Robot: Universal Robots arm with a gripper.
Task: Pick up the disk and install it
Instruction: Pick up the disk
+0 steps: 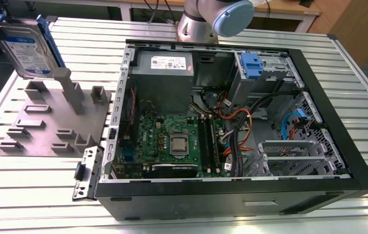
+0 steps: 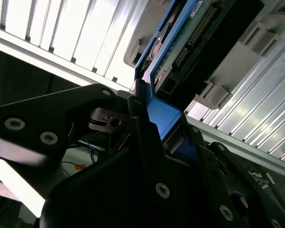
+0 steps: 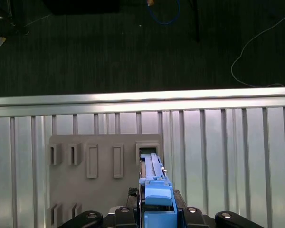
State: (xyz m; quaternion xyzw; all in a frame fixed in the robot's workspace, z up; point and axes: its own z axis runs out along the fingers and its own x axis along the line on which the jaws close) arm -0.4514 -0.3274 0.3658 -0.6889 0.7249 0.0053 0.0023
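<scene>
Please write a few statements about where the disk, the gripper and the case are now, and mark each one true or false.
1. The gripper is shut on the blue rail of the disk. True.
2. The case is open, its motherboard showing. True.
3. The disk already sits inside the case. False: it is outside, over the grey fixture, at the exterior view's left.
4. The disk lies flat. False: it stands on edge.

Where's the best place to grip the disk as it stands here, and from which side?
Likely its blue end rail, pinched across the thin faces, coming from the end away from the fixture. The disk stands on edge, slim enough there to fit between fingers; the end effector clamps it there.
</scene>
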